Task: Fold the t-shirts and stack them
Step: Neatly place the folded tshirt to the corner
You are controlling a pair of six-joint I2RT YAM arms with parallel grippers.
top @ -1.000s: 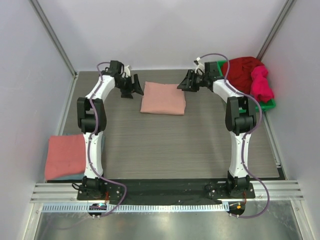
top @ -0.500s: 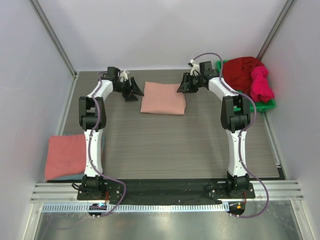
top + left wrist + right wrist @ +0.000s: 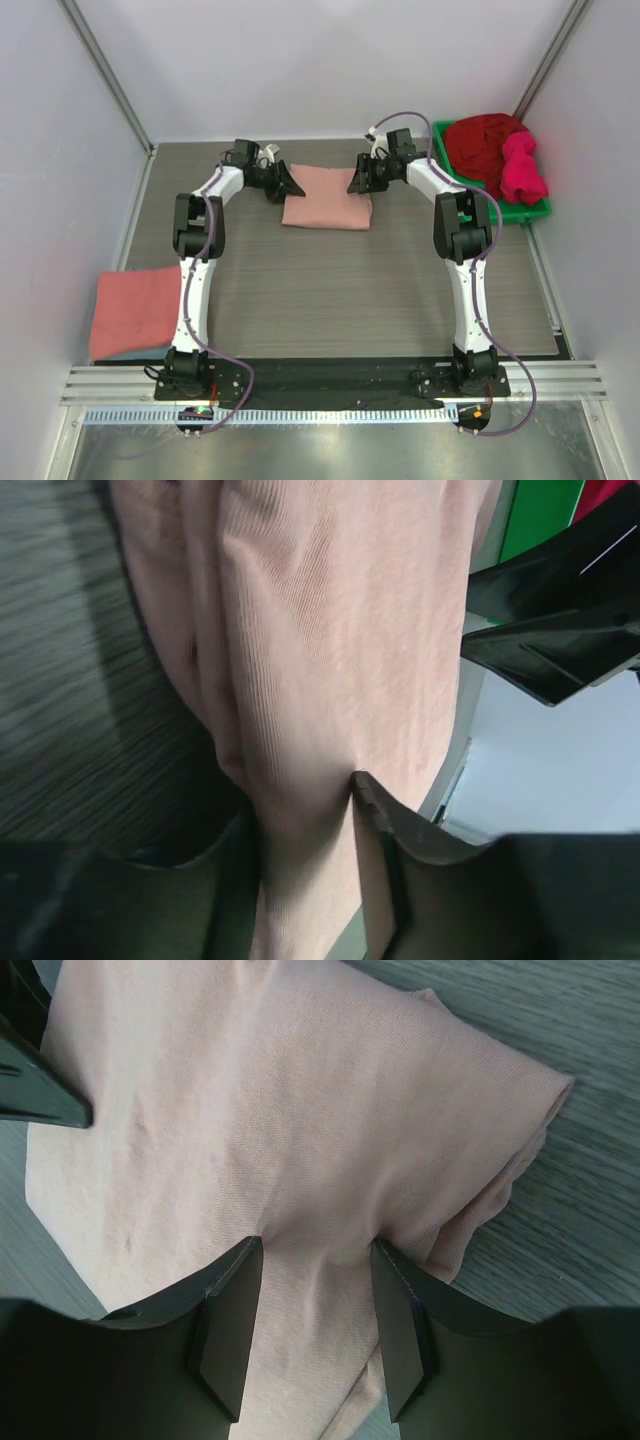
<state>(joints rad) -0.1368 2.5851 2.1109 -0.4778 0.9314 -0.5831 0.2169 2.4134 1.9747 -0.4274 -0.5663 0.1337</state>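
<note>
A folded pale pink t-shirt (image 3: pixel 326 198) lies at the far middle of the table. My left gripper (image 3: pixel 292 186) is at the middle of its left side and my right gripper (image 3: pixel 357 185) at the middle of its right side. In the left wrist view the jaws (image 3: pixel 300 800) are closing around a fold of the pink cloth (image 3: pixel 330 630). In the right wrist view the jaws (image 3: pixel 315 1250) stand part open over the puckered pink cloth (image 3: pixel 280 1090). A folded coral-red t-shirt (image 3: pixel 135 310) lies at the near left. A dark red t-shirt (image 3: pixel 485 140) and a magenta one (image 3: pixel 522 168) are heaped at the far right.
A green plastic bin (image 3: pixel 530 212) holds the dark red and magenta shirts at the far right, against the right wall. The coral-red shirt rests on a grey-blue pad (image 3: pixel 150 350) by the left wall. White walls enclose the table on three sides.
Both grippers moved inward from beside the pink t-shirt onto the middles of its left and right sides, and their jaws now have cloth between them. The shirts have not moved.
</note>
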